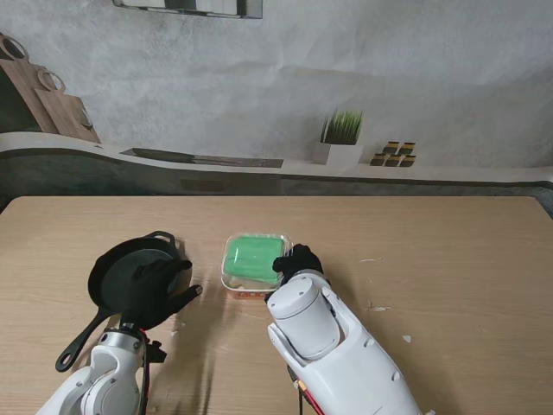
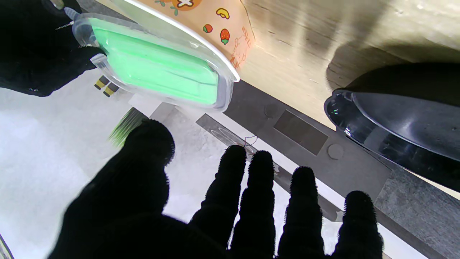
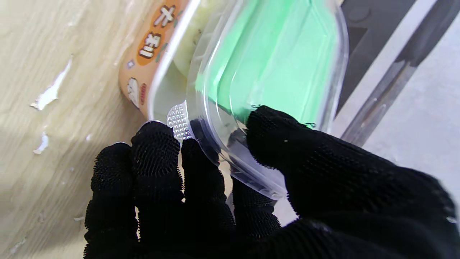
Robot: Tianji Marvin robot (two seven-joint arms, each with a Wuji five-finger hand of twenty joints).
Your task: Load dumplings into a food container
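An orange printed food container (image 1: 244,291) (image 2: 212,21) (image 3: 151,61) stands at the table's middle. Over it sits a clear lid with a green centre (image 1: 252,257) (image 2: 158,70) (image 3: 273,61), tilted, with one edge raised off the rim. My right hand (image 1: 298,261) (image 3: 230,187) is shut on the lid's near right edge, thumb on top and fingers underneath. My left hand (image 1: 160,290) (image 2: 215,205) hovers open with spread fingers over the black frying pan (image 1: 130,268) (image 2: 399,115). Pale food shows inside the container in the right wrist view; no dumplings can be made out in the pan.
The pan's handle (image 1: 82,337) points toward me at the left. A ledge behind the table carries a potted grass plant (image 1: 341,138), small dark blocks (image 1: 395,155) and wooden boards (image 1: 52,99). White scuffs (image 1: 376,307) mark the table to the right.
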